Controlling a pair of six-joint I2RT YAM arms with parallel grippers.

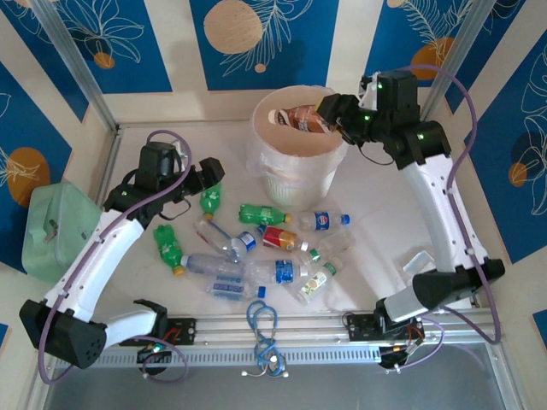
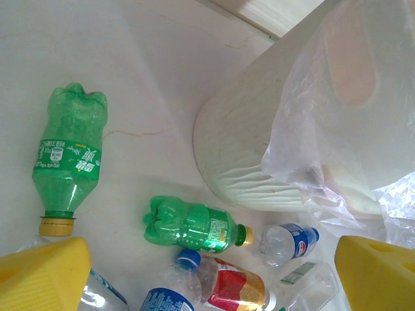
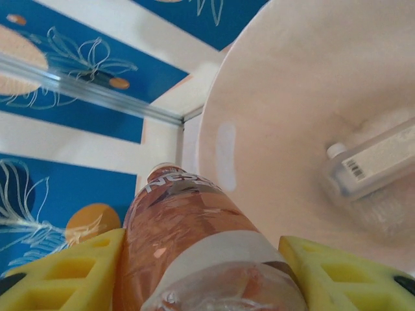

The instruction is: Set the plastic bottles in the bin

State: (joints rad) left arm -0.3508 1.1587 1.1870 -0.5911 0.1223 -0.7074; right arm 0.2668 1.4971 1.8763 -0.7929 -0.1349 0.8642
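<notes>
Above the table [image 1: 376,213], in the overhead view, my right gripper [image 1: 336,115] reaches over the rim of the bin [image 1: 295,175], clenched on a tea-coloured bottle [image 1: 301,120] that lies tilted across the bin's mouth. I hold it there so that it drops into the liner rather than onto the table when I let go. My left gripper [image 1: 208,175] hangs spread and empty near a green bottle [image 1: 210,202] at the left edge of the plastic bottles [image 1: 265,256], which lie scattered on the table between the bin and my bases. I judge this a line-up for the next pick. In the left wrist view my yellow fingers [image 2: 42,278] stand wide apart at the bottom corners with nothing between them. Green, red-labelled and blue-labelled bottles lie on their sides below, and the bin's wall with its loose bag stands just beyond. In the right wrist view my fingers [image 3: 71,272] press the tea-coloured bottle from both sides, its body pointing out over the bin's pale inside. A clear bottle [image 3: 369,165] with a white label already lies at the bottom, so most of the work seems left on the table.
</notes>
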